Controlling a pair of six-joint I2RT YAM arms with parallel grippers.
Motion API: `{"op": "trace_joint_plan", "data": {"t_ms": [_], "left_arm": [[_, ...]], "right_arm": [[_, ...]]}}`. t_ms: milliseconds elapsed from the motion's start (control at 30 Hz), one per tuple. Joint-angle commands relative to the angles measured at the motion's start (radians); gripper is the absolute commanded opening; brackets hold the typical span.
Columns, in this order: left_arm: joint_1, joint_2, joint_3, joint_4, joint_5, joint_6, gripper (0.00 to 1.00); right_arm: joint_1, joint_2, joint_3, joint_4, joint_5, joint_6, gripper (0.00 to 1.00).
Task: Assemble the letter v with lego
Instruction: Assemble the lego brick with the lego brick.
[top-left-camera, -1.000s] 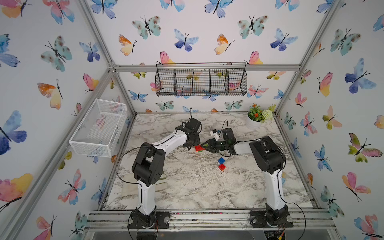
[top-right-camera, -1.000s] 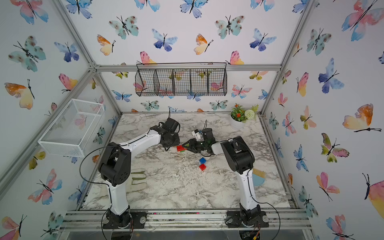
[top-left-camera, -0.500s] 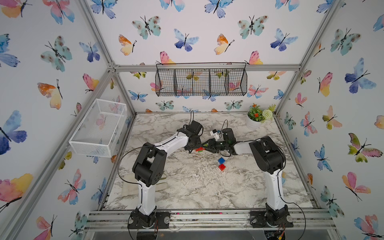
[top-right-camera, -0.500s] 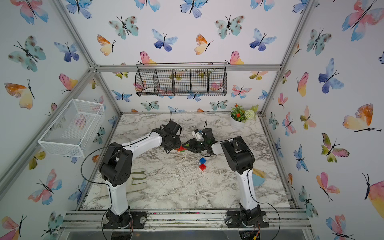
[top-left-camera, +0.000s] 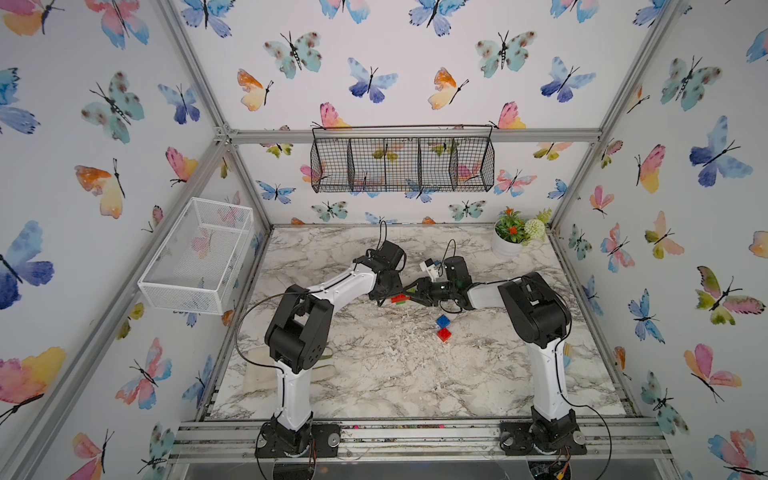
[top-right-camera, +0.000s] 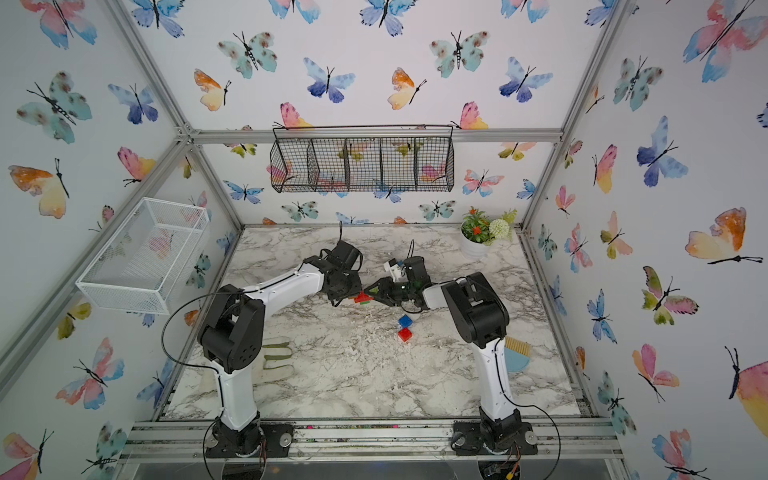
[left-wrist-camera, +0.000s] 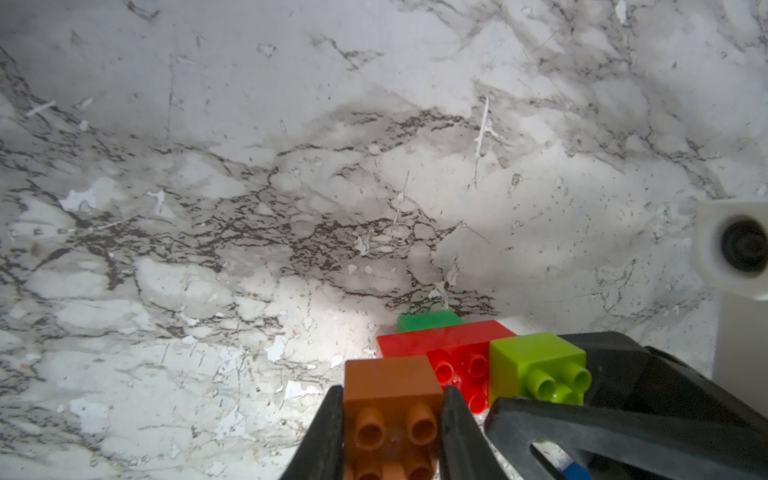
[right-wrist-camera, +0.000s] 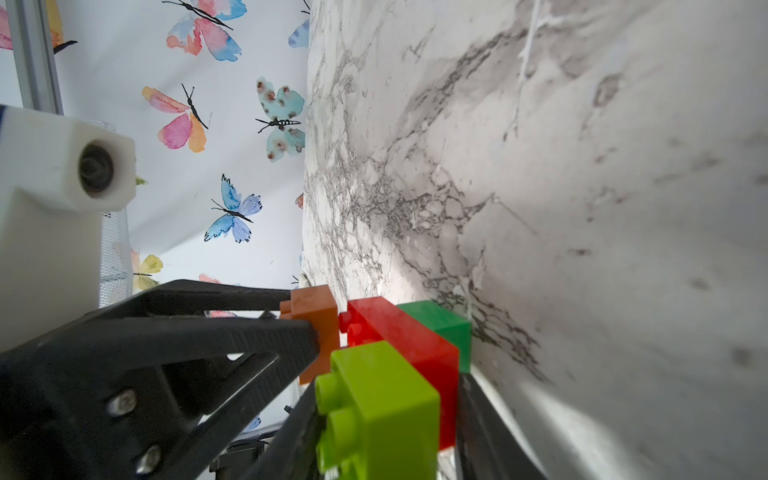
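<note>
**Left gripper** (left-wrist-camera: 392, 399): jaws drawn in narrow and clamped on two opposite flat sides of the orange brick (left-wrist-camera: 392, 386), with its studs toward the wrist

**Right gripper** (right-wrist-camera: 386, 411): jaws partly closed across the letter v (top-left-camera: 400, 298) as far as it was built. This was the long red brick (right-wrist-camera: 409, 345), the lime green brick (right-wrist-camera: 374, 403) on its studs, and the dark green brick (right-wrist-camera: 440, 324) on its opposite face

**Position:** the cluster sat between the two grippers over the middle of the table (top-left-camera: 374, 374), somewhat toward the far edge. Whether it rested on the surface or hung just above could not be told

**Step judged in hand:** seating the orange brick on the free red studs beside the lime green one. The right wrist view showed a thin gap there, so the joint looked unfinished

**Handling advice:**
- Keep the orange brick square to the studs
- Press straight along the stud axis
- Let the right grip brace the red brick from behind
- A skewed push would likely lever the lime green brick off

**Loose stock:** the blue brick (top-left-camera: 443, 321) and the square red brick (top-left-camera: 444, 333) lay just beside each other, nearer the front edge than the grippers

**Materials**
- Bricks: hard glossy moulded plastic with crisp corners and round hollow studs
- Fingers (left-wrist-camera: 328, 432): matt black, tapering, with open webbing on the right pair
- Table: marble-print surface, scuffed, with white chips
</note>
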Motion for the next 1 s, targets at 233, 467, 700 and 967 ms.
{"op": "trace_joint_plan", "data": {"t_ms": [233,467,700,967], "left_arm": [[-0.020,0.028,-0.015,0.001,-0.005,-0.002,0.09],[-0.020,0.037,-0.023,-0.003,-0.033,-0.004,0.09],[-0.019,0.068,-0.012,-0.046,-0.048,-0.001,0.08],[-0.018,0.081,-0.024,-0.081,-0.050,0.008,0.07]], "right_arm": [[-0.003,0.020,-0.033,-0.053,0.056,-0.022,0.19],[-0.003,0.020,-0.033,-0.052,0.055,-0.022,0.19],[-0.003,0.015,-0.039,-0.057,0.057,-0.025,0.19],[-0.003,0.014,-0.036,-0.058,0.061,-0.026,0.19]]}}
